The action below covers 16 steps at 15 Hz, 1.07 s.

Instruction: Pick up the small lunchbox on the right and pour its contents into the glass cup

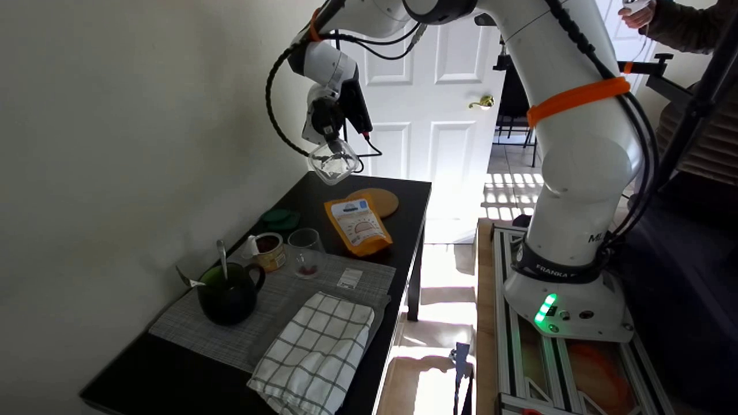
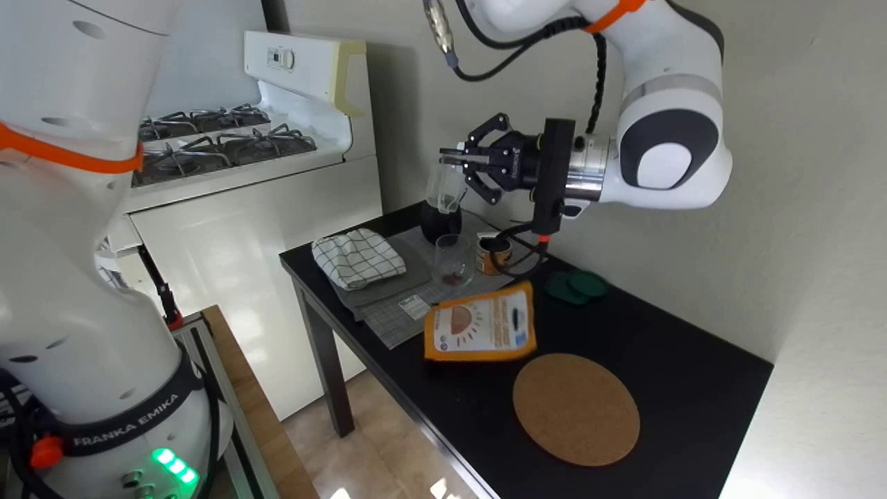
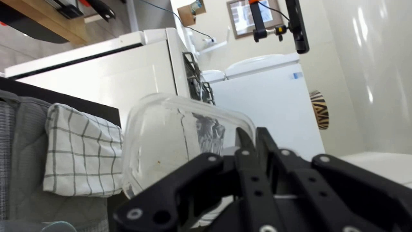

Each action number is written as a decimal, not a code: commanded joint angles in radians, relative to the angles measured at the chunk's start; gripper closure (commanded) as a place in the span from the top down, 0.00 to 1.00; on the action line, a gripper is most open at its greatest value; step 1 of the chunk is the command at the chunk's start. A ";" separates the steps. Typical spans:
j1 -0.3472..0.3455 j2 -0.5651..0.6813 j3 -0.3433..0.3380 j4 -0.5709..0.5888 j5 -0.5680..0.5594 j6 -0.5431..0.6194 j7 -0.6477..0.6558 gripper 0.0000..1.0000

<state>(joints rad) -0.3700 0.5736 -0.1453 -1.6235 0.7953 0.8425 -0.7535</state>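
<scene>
One white robot arm (image 1: 576,144) is the giant of the scene, filling the right of an exterior view and arching along the top toward the upper left. Next down, a white stove (image 2: 277,229) at the upper left in an exterior view, and a black table (image 2: 665,360) stretching across the lower right. On the table, a grey mat (image 1: 277,288); then a darker pad (image 3: 29,154) at the left of the wrist view, with a folded checkered cloth (image 3: 83,154) lying on it. Orange pouch (image 2: 481,322), whitish front, just below the centre, right beside a round brown board (image 2: 576,412). Lower left in an exterior view, a dark mug (image 1: 229,297), two utensils poking out!

Upper middle, the gripper (image 2: 454,156): fingers (image 3: 267,145) drawn narrow, pinching the rim of the small lunchbox (image 3: 161,145), a clear box, tilted and held in the air well above the table. Whether it sits right over the glass cup (image 1: 305,251), can't tell; that cup stands upright on the mat, left of centre, an opened can (image 1: 274,258) just beside it. Smallest of all, red bits (image 1: 308,270) at the cup's bottom.
</scene>
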 commanded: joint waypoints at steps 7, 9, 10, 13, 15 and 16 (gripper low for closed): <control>0.111 -0.280 0.021 -0.070 -0.369 0.152 0.044 0.02; 0.144 -0.285 0.029 -0.078 -0.428 0.244 0.067 0.02; 0.159 -0.284 0.033 -0.087 -0.457 0.304 0.074 0.02; 0.187 -0.287 0.043 -0.123 -0.538 0.489 0.094 0.02; 0.190 -0.313 0.043 -0.181 -0.555 0.645 0.108 0.02; 0.188 -0.328 0.043 -0.217 -0.542 0.724 0.120 0.02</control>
<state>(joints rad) -0.1822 0.3109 -0.1025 -1.7280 0.2684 1.3858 -0.6678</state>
